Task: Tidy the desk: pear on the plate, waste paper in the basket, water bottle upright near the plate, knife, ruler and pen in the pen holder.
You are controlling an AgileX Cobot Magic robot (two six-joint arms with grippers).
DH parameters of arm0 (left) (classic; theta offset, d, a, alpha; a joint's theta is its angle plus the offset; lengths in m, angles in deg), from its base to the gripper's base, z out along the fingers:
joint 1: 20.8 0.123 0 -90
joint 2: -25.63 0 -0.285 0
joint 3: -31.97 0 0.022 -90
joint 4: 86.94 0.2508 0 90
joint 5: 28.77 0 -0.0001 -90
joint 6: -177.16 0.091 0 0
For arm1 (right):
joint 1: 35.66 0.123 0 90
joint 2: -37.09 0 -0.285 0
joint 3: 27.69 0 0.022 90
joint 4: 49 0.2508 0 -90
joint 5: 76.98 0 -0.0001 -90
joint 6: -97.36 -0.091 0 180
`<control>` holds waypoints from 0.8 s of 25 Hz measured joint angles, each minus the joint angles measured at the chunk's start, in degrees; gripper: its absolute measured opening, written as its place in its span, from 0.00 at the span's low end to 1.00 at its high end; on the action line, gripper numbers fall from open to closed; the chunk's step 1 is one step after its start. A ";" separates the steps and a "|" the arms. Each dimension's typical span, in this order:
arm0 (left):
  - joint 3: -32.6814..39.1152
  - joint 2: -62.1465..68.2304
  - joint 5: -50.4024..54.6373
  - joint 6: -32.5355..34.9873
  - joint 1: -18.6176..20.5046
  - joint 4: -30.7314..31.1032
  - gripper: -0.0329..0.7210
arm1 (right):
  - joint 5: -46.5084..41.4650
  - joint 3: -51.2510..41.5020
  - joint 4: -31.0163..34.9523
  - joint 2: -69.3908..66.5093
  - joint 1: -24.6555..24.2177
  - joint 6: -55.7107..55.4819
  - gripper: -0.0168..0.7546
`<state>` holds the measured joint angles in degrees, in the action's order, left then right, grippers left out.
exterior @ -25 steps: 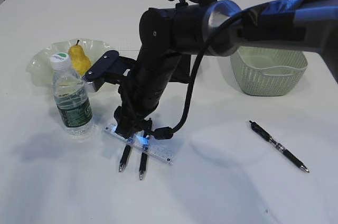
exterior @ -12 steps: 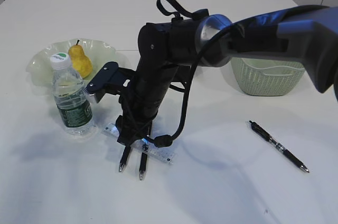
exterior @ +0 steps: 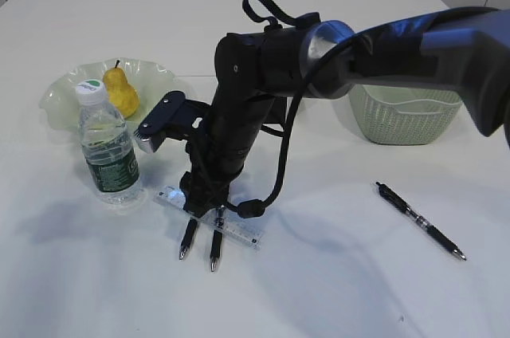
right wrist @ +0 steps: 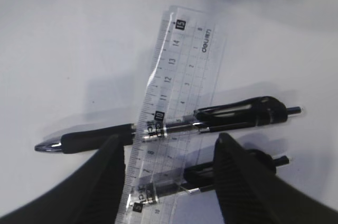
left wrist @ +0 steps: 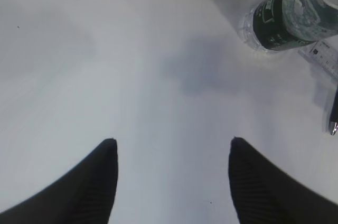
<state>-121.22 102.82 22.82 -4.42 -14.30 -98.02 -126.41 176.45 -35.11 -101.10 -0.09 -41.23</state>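
The clear ruler (right wrist: 174,92) lies across two black pens (right wrist: 211,118) on the white desk (exterior: 335,290). My right gripper (right wrist: 169,137) stands open just above them, one finger on each side of the ruler (exterior: 239,233), gripping nothing. My left gripper (left wrist: 171,142) is open over bare tabletop. The yellow pear (exterior: 119,89) sits on the wavy green plate (exterior: 64,91). Beside the plate the water bottle (exterior: 107,151) stands upright; its base (left wrist: 285,12) shows in the left wrist view. The green basket (exterior: 405,115) stands at the right. Knife, pen holder and waste paper are out of view.
A third black pen (exterior: 420,221) lies alone on the right of the desk, in front of the basket. The right arm's black body and cable (exterior: 247,99) reach across the middle, from the right towards the bottle.
The right arm has shifted slightly over the ruler and its jaws have widened a touch. Ruler, pens, bottle and pear have not moved.
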 joint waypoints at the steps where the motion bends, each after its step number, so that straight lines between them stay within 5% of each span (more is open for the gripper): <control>1: 0.00 0.00 0.00 0.00 0.00 0.00 0.66 | 0.00 0.00 0.00 -0.12 -0.10 0.00 0.55; 20: 0.00 0.00 0.00 0.00 0.00 0.00 0.66 | -0.01 0.11 0.00 -1.78 -0.10 0.04 0.58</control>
<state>-121.22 102.82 22.82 -4.42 -14.30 -98.02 -126.42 176.56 -35.11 -102.88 -0.18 -41.19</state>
